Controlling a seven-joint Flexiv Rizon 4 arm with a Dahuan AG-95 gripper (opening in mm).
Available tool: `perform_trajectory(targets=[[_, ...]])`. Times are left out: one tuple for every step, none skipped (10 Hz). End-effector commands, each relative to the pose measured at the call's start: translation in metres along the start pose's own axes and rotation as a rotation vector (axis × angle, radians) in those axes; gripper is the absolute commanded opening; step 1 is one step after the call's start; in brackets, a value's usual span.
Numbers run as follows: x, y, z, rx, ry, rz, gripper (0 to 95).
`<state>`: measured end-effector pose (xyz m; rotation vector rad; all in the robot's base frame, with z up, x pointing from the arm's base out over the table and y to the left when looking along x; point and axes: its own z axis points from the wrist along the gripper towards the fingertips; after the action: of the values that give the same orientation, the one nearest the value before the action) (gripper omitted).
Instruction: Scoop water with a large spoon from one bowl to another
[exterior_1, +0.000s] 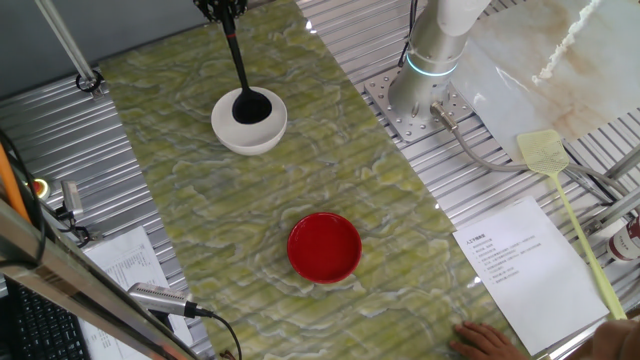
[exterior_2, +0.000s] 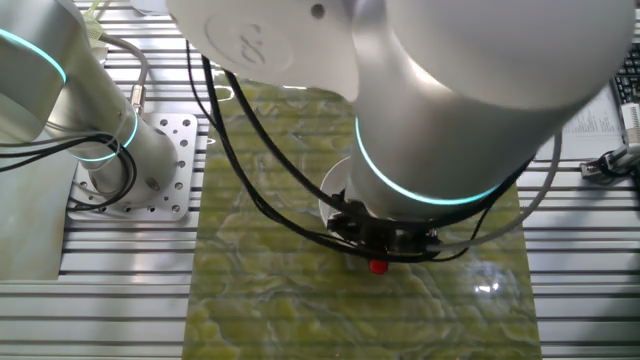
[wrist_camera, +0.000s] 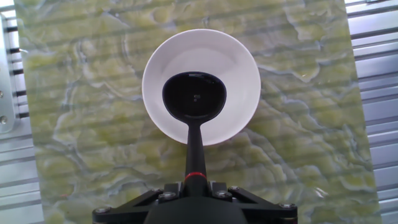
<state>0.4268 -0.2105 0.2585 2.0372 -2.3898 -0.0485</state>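
Black mounting hardware fills the bottom of the hand view, and from it the tool (wrist_camera: 194, 186) runs forward, clenched on the handle of the large spoon (wrist_camera: 194, 99); its fingers themselves are mostly hidden by the mount. From there the thin handle reaches out to the round scoop, which hangs over the middle of the white bowl (wrist_camera: 201, 87), inside the rim. Whether the scoop touches the bowl's bottom cannot be told. A faint sheen in the scoop suggests water, though it is too slight to be sure.

Further out on the green marbled surface (exterior_1: 180, 170), the red bowl (exterior_1: 324, 246) stands well apart from the white one, towards the near edge in one fixed view, with nothing over it.

Judging from this, the spoon is at the white bowl, so a scoop is either arriving to be poured or has just been tipped; how much water is left in the red bowl cannot be seen.

One fixed view alone shows both bowls and the gap between them, plus a yellow fly swatter (exterior_1: 566, 190) and a printed sheet (exterior_1: 520, 265) off to the side. The other fixed view is almost wholly blocked by the arm
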Motion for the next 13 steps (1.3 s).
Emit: perform_trajectory(targets=[[-0.002,0.001,0.000,0.006,0.027,-0.014,0.0],[-0.002,0.001,0.000,0.005,0.034,-0.018,0.0],[-0.002,0.002,-0.002,0.002,0.043,-0.021,0.0],[-0.003,0.003,-0.003,-0.001,0.054,-0.021,0.0],[-0.003,0.003,-0.004,-0.003,0.060,-0.023,0.0],[-0.004,0.003,-0.005,-0.002,0.068,-0.030,0.0],[-0.004,0.004,-0.006,-0.002,0.076,-0.035,0.0],[-0.005,0.004,-0.006,0.000,0.085,-0.040,0.0],[-0.005,0.004,-0.006,-0.001,0.087,-0.040,0.0],[-0.006,0.004,-0.007,-0.001,0.088,-0.039,0.0],[-0.009,0.004,-0.008,0.000,0.099,-0.045,0.0],[-0.011,0.004,-0.009,0.001,0.111,-0.047,0.0],[-0.013,0.005,-0.010,0.003,0.129,-0.049,0.0]])
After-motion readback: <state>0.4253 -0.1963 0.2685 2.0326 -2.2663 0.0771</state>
